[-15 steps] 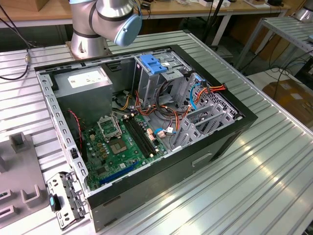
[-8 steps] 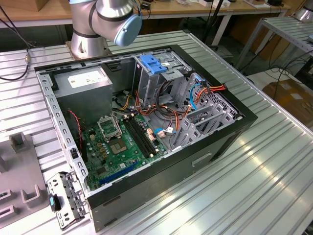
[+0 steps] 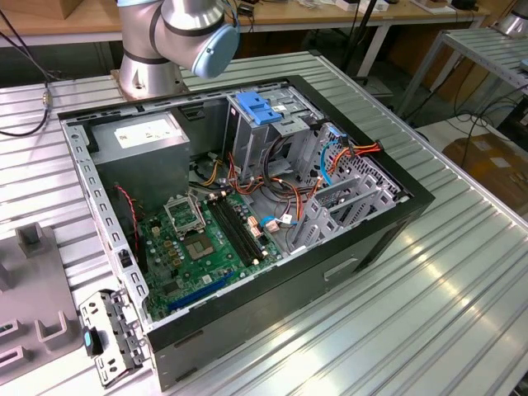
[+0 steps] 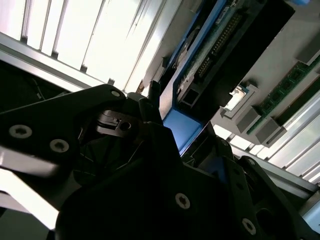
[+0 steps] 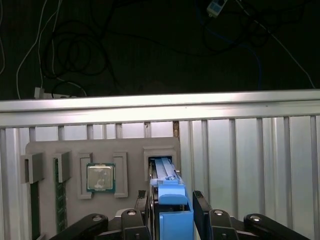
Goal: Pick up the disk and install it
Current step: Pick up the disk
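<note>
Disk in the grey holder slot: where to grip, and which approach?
Take the disk by its two broad faces, just under the blue bracketed edge, coming in from the slot's open side. It stands on edge in the holder, so only that end looks free, and the flat parallel faces should suit a pinch. The hand straddles it that way.

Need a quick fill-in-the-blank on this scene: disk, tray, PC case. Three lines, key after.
1. In the first wrist view the gripper straddles the disk, whose side bracket is ____.
2. The disk stands on edge in a slot of the ____ tray.
3. In the exterior view, the motherboard inside the open computer case is ____.
Missing words: blue; grey; green.
</note>
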Tool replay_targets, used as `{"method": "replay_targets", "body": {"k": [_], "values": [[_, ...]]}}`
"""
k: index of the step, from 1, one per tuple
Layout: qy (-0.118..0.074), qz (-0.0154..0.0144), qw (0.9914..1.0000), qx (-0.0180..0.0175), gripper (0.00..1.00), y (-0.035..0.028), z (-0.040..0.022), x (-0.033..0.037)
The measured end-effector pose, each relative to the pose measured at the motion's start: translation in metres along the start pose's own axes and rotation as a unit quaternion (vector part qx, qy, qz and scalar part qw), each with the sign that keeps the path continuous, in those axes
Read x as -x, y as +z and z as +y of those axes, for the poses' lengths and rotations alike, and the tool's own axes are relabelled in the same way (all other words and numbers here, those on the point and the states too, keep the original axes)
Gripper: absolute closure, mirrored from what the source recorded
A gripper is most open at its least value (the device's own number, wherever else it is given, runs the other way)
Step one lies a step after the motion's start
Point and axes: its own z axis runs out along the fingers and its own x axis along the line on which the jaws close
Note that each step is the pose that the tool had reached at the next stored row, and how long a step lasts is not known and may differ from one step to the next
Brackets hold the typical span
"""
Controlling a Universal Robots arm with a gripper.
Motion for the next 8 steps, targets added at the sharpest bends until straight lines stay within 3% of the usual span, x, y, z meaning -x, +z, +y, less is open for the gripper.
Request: {"method": "replay_targets", "body": {"k": [8], "values": [[0.0, 0.0, 1.0, -0.0002, 0.52, 0.0016, 0.0002, -0.0001]]}}
